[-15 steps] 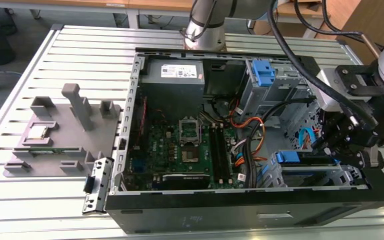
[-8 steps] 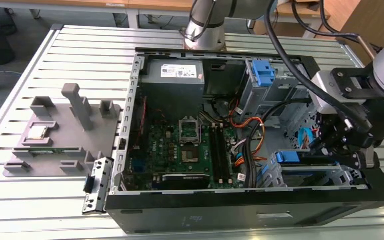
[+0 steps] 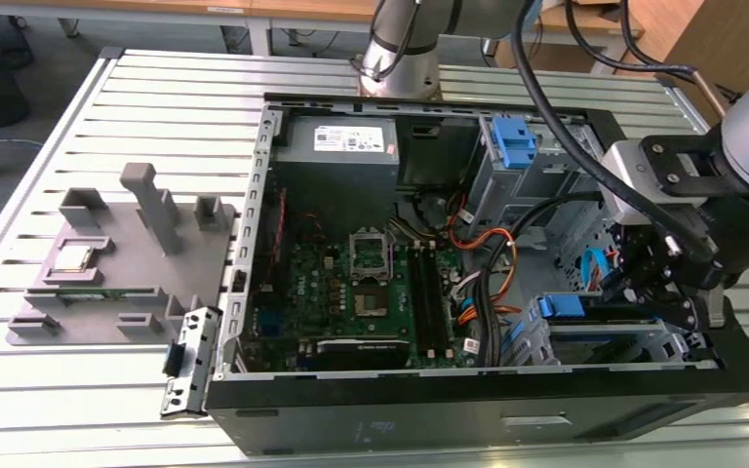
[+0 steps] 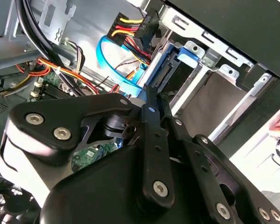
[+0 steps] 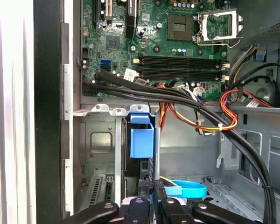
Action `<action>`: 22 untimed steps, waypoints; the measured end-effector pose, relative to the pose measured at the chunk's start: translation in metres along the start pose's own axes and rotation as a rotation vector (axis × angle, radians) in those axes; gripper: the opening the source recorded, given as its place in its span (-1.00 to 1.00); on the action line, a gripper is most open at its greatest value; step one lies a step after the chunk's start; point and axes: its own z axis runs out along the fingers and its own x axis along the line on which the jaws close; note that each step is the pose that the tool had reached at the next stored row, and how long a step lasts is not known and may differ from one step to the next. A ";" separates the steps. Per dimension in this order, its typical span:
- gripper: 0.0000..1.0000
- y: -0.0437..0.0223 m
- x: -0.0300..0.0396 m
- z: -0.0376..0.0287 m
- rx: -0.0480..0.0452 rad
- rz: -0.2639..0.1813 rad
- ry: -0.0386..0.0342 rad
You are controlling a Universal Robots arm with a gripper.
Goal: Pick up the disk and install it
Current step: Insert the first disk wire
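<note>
Looks mostly done: the disk already sits upright in the drive cage at about 4 o'clock in the case, gripper fingers pinched near-closed on its end.

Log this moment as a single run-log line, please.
gripper: inside the open computer case, at the drive cage | disk: edge-on in the cage slot, blue carrier showing | fingers closed on disk edge

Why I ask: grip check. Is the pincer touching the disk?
Touching. In the first wrist view the disk, standing on edge, runs in between the fingers of the pincer with no gap showing.
</note>
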 end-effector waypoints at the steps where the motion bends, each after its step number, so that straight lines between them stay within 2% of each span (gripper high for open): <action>1: -0.68 0.0001 0.0001 0.0005 0.0016 0.000 0.0000; 22: -0.68 0.0008 0.0007 0.0059 0.0047 -0.001 -0.0006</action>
